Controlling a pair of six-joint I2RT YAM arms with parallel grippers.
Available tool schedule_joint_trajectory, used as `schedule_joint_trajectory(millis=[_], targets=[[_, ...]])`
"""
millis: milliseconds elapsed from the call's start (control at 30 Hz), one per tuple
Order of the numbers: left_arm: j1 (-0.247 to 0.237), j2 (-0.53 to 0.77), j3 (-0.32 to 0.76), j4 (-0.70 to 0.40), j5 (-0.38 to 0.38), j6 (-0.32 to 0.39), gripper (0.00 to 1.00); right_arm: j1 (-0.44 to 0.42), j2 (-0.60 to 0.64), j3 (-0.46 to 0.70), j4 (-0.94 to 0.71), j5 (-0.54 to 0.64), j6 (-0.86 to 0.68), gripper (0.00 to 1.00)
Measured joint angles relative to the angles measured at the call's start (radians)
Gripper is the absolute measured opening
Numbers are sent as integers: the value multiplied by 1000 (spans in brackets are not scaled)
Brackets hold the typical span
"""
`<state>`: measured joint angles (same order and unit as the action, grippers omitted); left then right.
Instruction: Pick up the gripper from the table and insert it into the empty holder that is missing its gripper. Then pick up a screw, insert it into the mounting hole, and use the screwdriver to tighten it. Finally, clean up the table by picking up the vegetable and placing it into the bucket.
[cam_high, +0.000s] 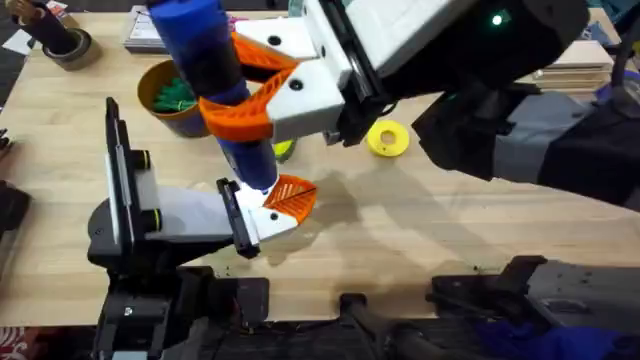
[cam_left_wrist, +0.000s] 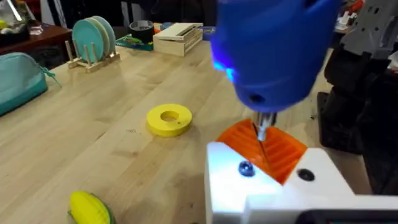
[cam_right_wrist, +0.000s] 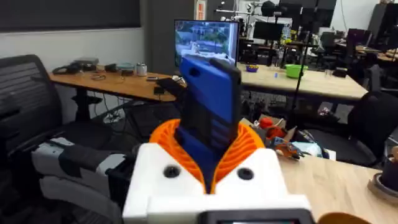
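Note:
My right gripper (cam_high: 224, 80) reaches across the table and is shut on the blue screwdriver (cam_high: 205, 45), which points down. In the right wrist view the screwdriver (cam_right_wrist: 208, 106) stands between the orange pads (cam_right_wrist: 245, 146). Its silvery tip (cam_left_wrist: 264, 127) is in front of the orange ribbed gripper (cam_left_wrist: 264, 149), which sits in the white holder (cam_left_wrist: 280, 186) on the left arm. A screw (cam_left_wrist: 245, 168) shows in the holder's face, beside a dark hole (cam_left_wrist: 305, 175). From overhead, the gripper (cam_high: 292, 195) and holder (cam_high: 268, 225) lie mid-table. The corn vegetable (cam_left_wrist: 90, 207) lies on the wood. The bucket (cam_high: 150, 78) stands behind.
A yellow ring (cam_high: 388, 138) lies right of the screwdriver. Green pieces (cam_high: 176, 96) fill the bucket. A tape roll (cam_high: 66, 46) sits at the far left corner. Across the table are a plate rack (cam_left_wrist: 96, 40), a teal pouch (cam_left_wrist: 18, 78) and a wooden box (cam_left_wrist: 177, 37).

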<state>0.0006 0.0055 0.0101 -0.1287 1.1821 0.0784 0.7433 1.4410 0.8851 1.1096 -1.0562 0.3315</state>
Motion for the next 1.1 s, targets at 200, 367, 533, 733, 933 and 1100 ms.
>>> schedule_joint_trajectory(millis=[200,367,533,733,933,1100], targets=[[0,0,0,0,0,0,8,9,0,-1,5,0,-17,26],[0,0,0,0,0,0,8,14,1,-1,5,0,-24,26],[0,0,0,0,0,0,8,14,10,-1,7,0,-29,26],[0,0,0,0,0,0,8,14,35,-1,5,0,-38,26],[0,0,0,0,0,0,8,15,37,-4,5,0,-49,26],[0,0,0,0,0,0,8,16,37,-10,14,0,-52,26]])
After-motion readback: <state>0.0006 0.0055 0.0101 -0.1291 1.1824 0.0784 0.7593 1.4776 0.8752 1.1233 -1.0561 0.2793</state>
